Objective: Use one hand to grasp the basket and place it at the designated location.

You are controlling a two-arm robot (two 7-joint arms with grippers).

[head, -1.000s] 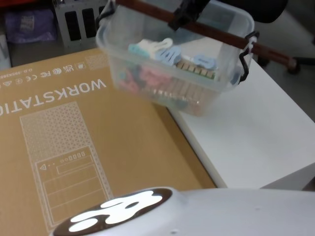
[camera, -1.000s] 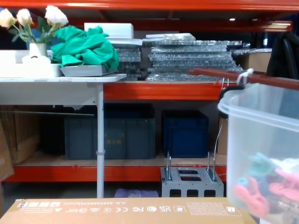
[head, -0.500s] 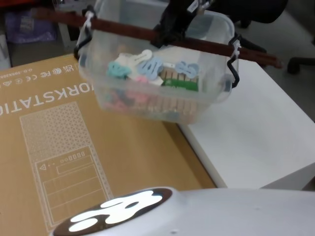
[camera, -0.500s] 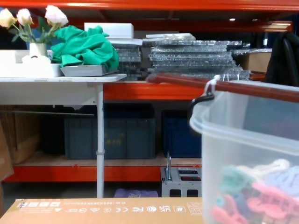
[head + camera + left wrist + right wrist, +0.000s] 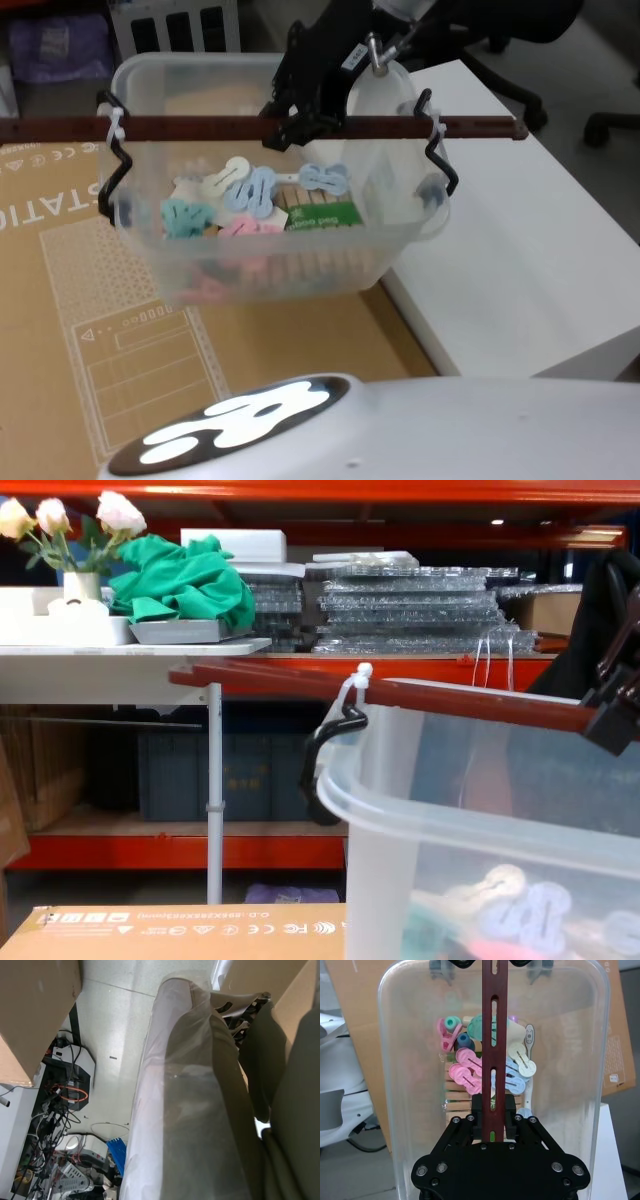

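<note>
**Head view.** We find the right gripper (image 5: pixel 293 122) with its jaws closed on the dark red-brown bar handle (image 5: pixel 190 128) near mid-length. It carries the large translucent white plastic basket (image 5: pixel 280 275) clear of any surface, above the brown cardboard box (image 5: pixel 70 330) and just beside the white bench (image 5: pixel 520 250). The bar and the basket's long axis run left to right, nearly level, with the opening upward.

**Left wrist view.** Floor and cables (image 5: pixel 60 1085). We judge the left arm parked low at the robot's side.

**Right wrist view.** The jaws pinch the bar squarely. Coloured clothes pegs (image 5: pixel 465 1070) lie loose inside.

**Chest view.** The basket's left end shows at lower right, its black hook (image 5: pixel 335 735) tied to the bar.

**Recommendation.** Hold the bar level, travel slowly to avoid swing, and lower until the base bears flat before release. We cannot tell which surface is the designated one.
</note>
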